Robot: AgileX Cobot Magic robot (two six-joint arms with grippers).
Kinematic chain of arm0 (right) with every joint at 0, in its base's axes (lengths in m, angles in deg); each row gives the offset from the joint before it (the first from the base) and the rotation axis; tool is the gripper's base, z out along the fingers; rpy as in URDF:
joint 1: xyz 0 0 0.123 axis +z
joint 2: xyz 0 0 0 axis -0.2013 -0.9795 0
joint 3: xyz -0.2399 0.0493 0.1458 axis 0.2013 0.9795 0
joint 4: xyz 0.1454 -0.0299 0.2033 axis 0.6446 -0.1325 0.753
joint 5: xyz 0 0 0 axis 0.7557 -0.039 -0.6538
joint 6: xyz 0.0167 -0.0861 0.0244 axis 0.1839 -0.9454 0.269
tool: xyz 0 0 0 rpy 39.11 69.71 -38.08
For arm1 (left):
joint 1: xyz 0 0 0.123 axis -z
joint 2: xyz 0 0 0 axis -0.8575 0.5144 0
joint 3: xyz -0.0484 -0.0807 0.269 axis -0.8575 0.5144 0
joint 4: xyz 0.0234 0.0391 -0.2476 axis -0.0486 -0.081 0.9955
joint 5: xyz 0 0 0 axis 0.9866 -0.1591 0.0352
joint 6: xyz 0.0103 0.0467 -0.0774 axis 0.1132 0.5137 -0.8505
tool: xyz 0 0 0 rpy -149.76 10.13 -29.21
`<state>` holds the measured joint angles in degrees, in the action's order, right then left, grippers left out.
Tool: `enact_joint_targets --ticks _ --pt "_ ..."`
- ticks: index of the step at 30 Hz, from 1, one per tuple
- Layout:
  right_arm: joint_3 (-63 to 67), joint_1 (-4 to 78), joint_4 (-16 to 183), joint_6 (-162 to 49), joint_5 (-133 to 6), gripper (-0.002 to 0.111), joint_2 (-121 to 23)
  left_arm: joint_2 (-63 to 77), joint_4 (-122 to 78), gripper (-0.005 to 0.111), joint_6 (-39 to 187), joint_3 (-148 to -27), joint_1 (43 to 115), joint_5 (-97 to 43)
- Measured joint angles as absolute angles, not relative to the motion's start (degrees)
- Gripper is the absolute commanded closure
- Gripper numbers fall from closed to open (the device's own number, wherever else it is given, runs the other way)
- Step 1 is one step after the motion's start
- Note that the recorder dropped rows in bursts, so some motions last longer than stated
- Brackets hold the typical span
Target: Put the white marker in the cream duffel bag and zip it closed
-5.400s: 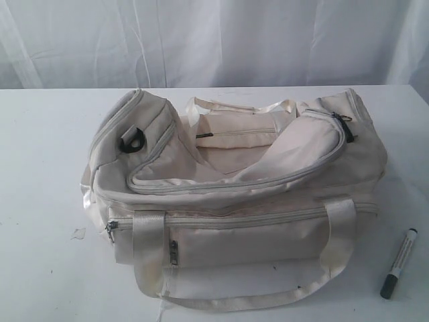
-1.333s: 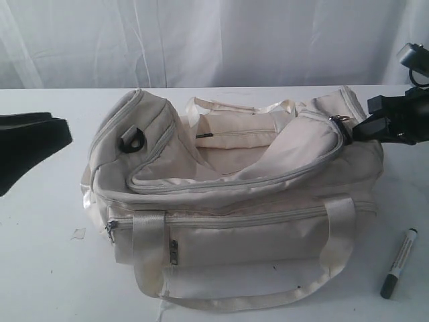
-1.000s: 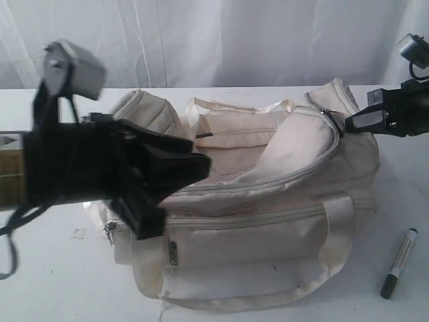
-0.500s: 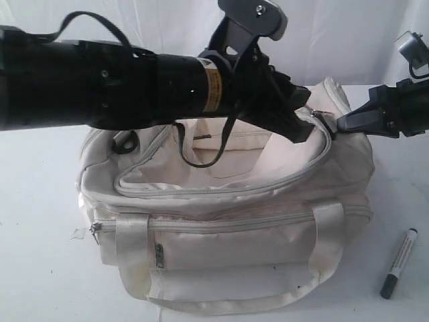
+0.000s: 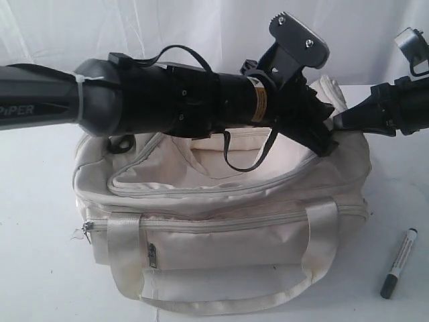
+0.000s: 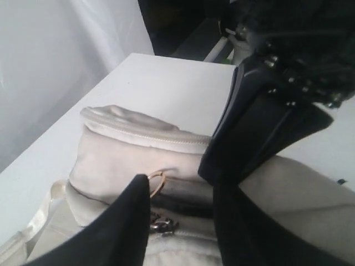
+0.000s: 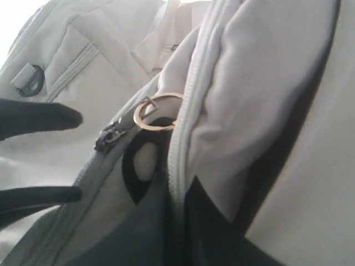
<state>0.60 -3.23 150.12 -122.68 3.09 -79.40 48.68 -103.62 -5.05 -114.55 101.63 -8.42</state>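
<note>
Over white table (image 5: pixel 40 268), left arm (image 5: pixel 167 100) spans cream duffel bag (image 5: pixel 234 248), left jaws apart, right jaws pinching it.

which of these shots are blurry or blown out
Exterior view: even soft light, white marker sharp, left arm slightly soft. Left wrist view: jaws dark and out of focus, cream duffel bag clearer. Right wrist view: one corner blown out, zipper ring fairly sharp.

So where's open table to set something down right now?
Bare table left of the bag, and a strip between bag and marker. Crowded at the bag's right end, where the left gripper and right gripper meet.
</note>
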Motion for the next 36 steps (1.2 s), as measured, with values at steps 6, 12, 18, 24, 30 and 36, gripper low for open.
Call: enact_joint_targets --ticks 6,12,18,24,30,36 --pt "0.60 -3.23 150.12 -122.79 3.31 0.108 -79.40 50.15 -105.33 0.064 -3.40 -115.14 101.63 -9.83" --pt "0.60 -3.23 150.12 -122.91 3.44 0.108 -79.40 50.81 -105.44 0.064 -2.60 -115.14 101.76 -10.19" --pt "0.60 -3.23 150.12 -122.91 3.55 0.108 -79.40 51.77 -105.44 0.064 1.44 -115.79 102.47 -11.79" --pt "0.60 -3.23 150.39 -122.91 3.55 0.108 -79.51 56.04 -105.58 0.064 2.12 -120.38 102.47 -12.06" --pt "0.60 -3.23 150.51 -122.91 2.95 0.108 -79.60 57.89 -105.58 0.064 2.20 -122.59 102.47 -14.37" --pt "0.60 -3.23 151.42 -123.34 3.59 0.108 -79.60 58.51 -105.67 0.090 2.20 -122.59 102.58 -19.18"
